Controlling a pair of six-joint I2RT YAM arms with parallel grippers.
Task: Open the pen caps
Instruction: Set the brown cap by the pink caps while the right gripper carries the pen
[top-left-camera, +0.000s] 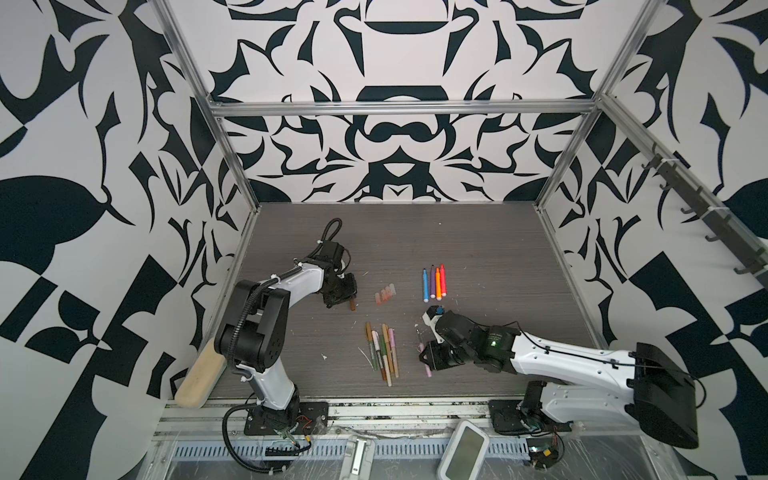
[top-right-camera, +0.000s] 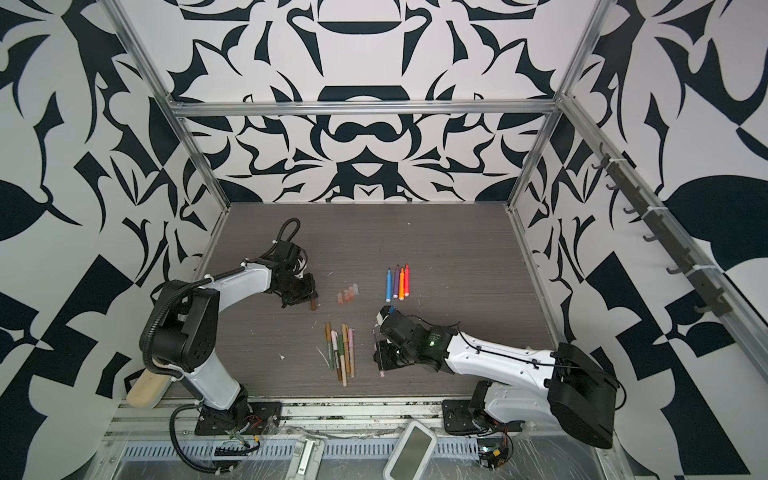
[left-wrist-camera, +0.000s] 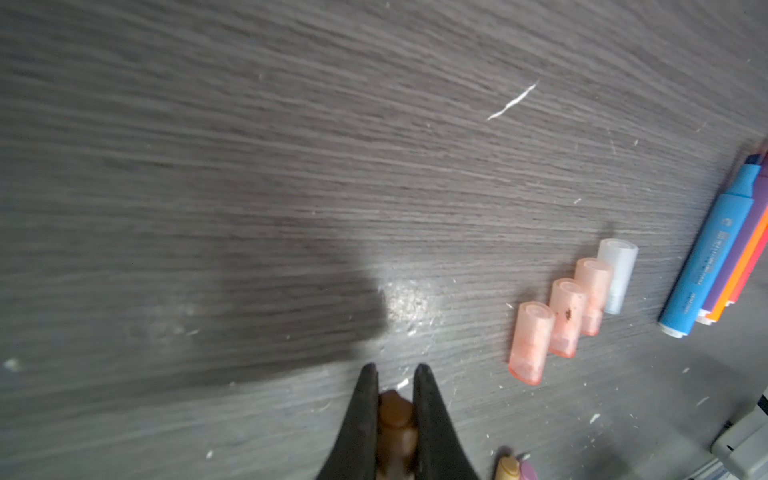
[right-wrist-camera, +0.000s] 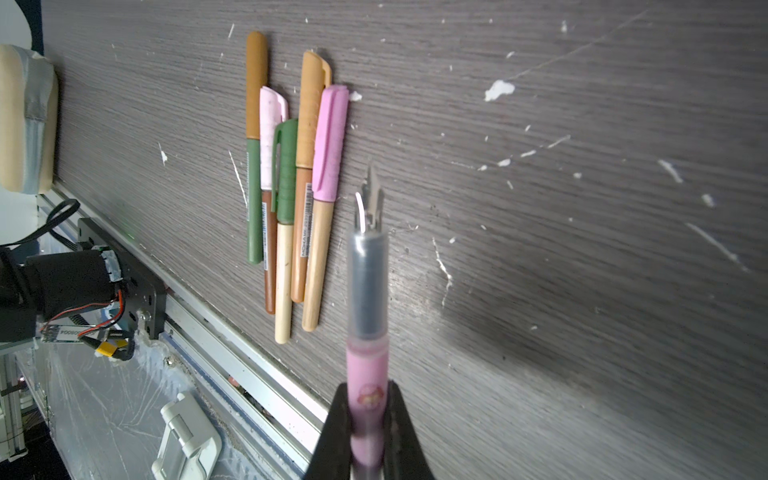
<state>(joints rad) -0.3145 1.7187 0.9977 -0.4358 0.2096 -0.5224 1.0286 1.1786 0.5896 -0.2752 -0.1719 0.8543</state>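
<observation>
Left pincer (left-wrist-camera: 395, 368) clamped tight on a brown cap (left-wrist-camera: 397, 419) over the desk (left-wrist-camera: 208, 166), four translucent pen caps (left-wrist-camera: 569, 316) lying in a row just beside it, right pincer (right-wrist-camera: 368, 384) squeezing an uncapped pink pen (right-wrist-camera: 368, 361), nib bare, capped pens (right-wrist-camera: 291, 174) bunched nearby

Hardly anything is legible here. A barcode sticker on the brown pen (right-wrist-camera: 304, 178), left of centre in the right wrist frame, carries letters resembling "MOHAME". Print along the blue marker (left-wrist-camera: 706, 257), at the right edge of the left wrist frame, blurs beyond reading.
</observation>
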